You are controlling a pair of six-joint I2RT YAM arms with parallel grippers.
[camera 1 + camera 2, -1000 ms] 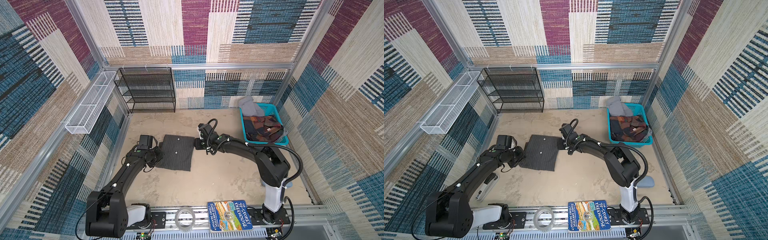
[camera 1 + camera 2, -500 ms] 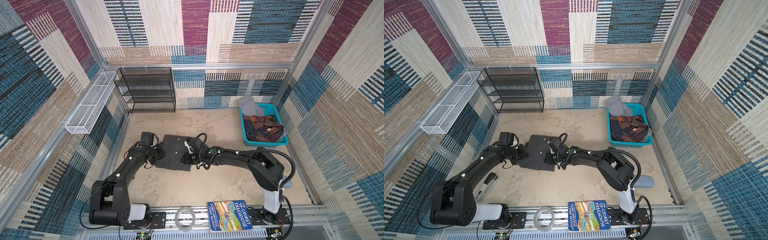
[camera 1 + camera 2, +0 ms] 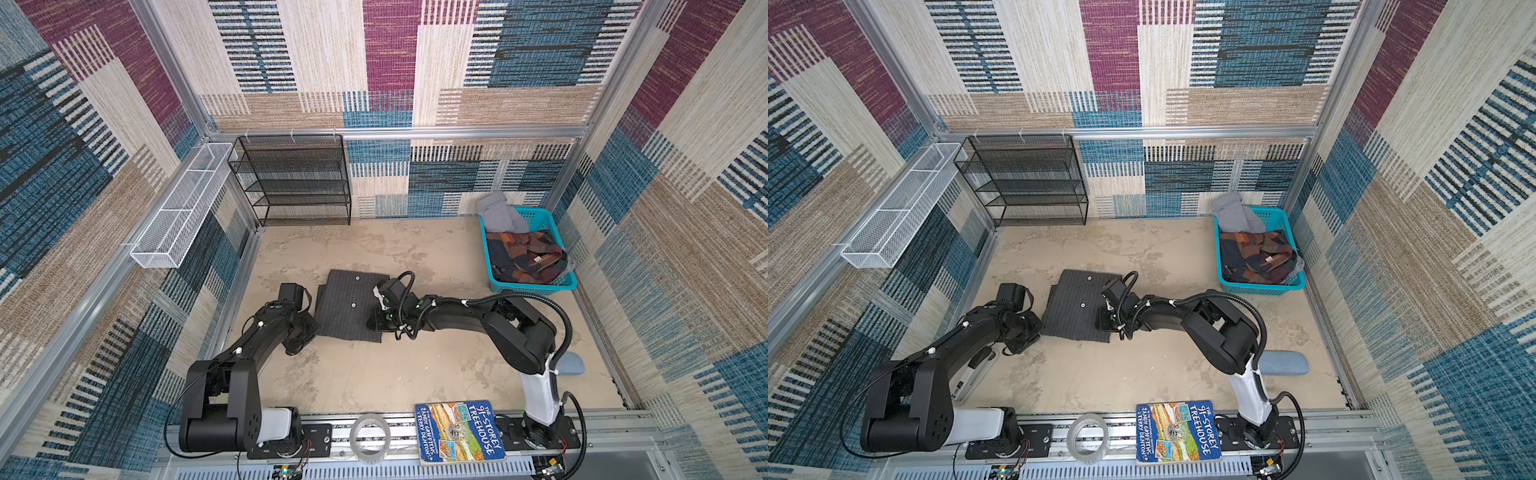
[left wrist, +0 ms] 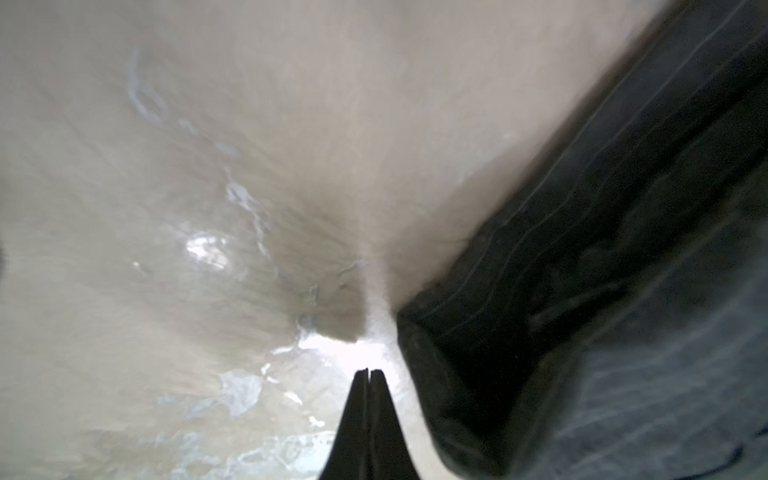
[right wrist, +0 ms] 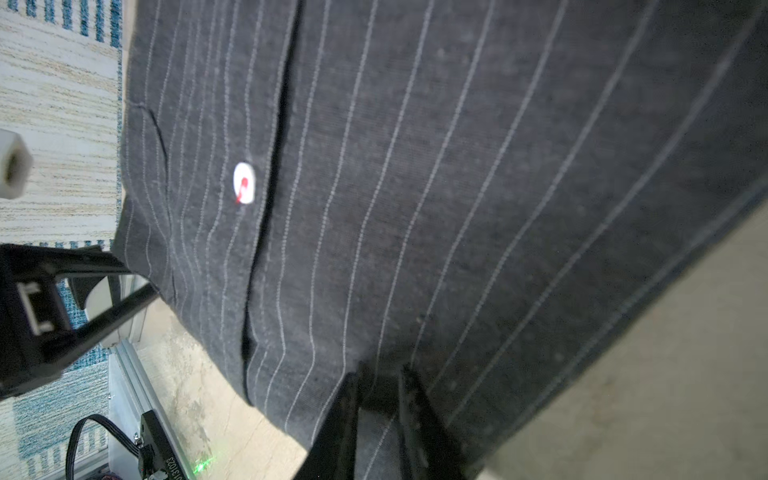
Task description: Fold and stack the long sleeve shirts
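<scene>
So the charcoal-grey pinstriped cloth shirt [image 3: 353,307] sits as a folded rectangle on the beige desk [image 3: 374,382], left of centre and well apart from the teal plastic basket [image 3: 534,286] full of other clothes. Its button placket and stripes run from the near edge toward the back wall, so that's the long axis. The shirt lies right between the two arms. The left gripper [image 4: 368,372] is clenched on nothing, with its tips over bare desk just beside the shirt's near left corner and the cloth off to its right. The right gripper [image 5: 380,374] is down on the shirt's near right edge. Its jaws stand a narrow gap apart with dark fabric showing between them, but whether it's actually pinching a layer can't be told from here. The right arm is the one already on the cloth, so it looks better placed for the next fold. The left would need to open up and scoot sideways onto that corner.
</scene>
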